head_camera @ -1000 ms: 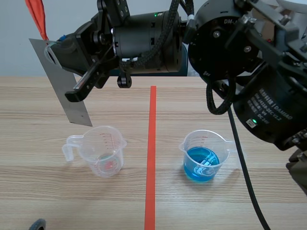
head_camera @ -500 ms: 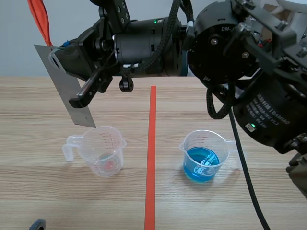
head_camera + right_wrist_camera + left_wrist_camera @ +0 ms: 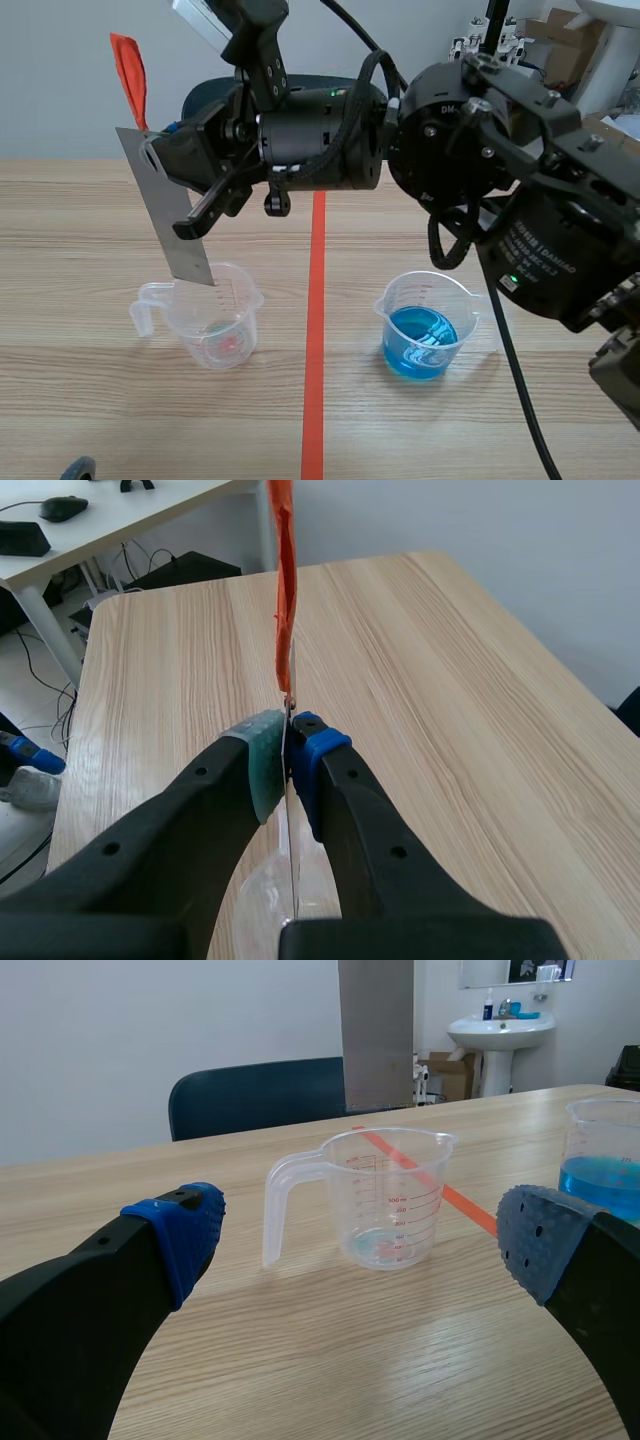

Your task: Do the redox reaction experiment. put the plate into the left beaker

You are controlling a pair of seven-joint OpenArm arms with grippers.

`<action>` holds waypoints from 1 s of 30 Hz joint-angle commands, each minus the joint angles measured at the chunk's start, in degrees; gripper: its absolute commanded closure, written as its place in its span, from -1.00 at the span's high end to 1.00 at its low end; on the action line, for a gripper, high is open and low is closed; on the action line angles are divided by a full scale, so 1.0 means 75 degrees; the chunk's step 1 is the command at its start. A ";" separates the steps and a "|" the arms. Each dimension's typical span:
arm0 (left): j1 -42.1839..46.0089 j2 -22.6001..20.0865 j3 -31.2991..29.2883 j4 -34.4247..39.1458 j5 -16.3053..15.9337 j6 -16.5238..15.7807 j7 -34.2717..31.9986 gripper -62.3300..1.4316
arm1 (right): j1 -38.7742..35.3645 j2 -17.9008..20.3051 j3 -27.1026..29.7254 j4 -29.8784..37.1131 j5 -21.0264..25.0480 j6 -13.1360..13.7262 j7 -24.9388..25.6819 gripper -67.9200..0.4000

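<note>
A grey metal plate (image 3: 165, 210) with an orange ribbon (image 3: 130, 65) on its top hangs tilted over the left beaker (image 3: 215, 320), its lower corner at the rim. The right arm reaches across from the right, and my right gripper (image 3: 185, 165) is shut on the plate's upper end. In the right wrist view the plate (image 3: 290, 880) shows edge-on between the pads of the right gripper (image 3: 288, 750), ribbon (image 3: 283, 580) ahead. My left gripper (image 3: 360, 1240) is open low on the table, with the clear beaker (image 3: 385, 1200) ahead of it and the plate (image 3: 376, 1030) above that.
A second beaker (image 3: 425, 325) holding blue liquid stands right of the red tape line (image 3: 315, 330); it also shows in the left wrist view as the blue-filled beaker (image 3: 605, 1150). A dark chair (image 3: 255, 1095) stands beyond the table's far edge.
The right arm has carried the plate rightward and down; its lower edge went from left of and above the left beaker to the beaker's rim.
</note>
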 commanded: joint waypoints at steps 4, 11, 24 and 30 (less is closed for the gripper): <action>0.0017 0.0035 -0.0015 0.0029 -0.0047 0.0035 -0.0061 0.84 | 0.0090 -0.0047 -0.0114 -0.0326 -0.0303 -0.0026 0.0673 -0.97; 0.0017 0.0035 -0.0015 0.0029 -0.0050 0.0035 0.0044 0.84 | 0.0090 -0.0134 -0.0612 -0.1046 -0.0854 -0.0029 0.1381 -0.97; 0.0017 0.0035 -0.0015 0.0029 -0.0050 0.0035 0.0044 0.84 | 0.0090 -0.0565 -0.0723 -0.2465 -0.1999 -0.0032 0.2652 -0.97; 0.0017 0.0035 -0.0015 0.0029 -0.0050 0.0035 0.0044 0.84 | 0.0087 -0.0729 -0.0723 -0.2885 -0.2544 -0.0087 0.3098 -0.97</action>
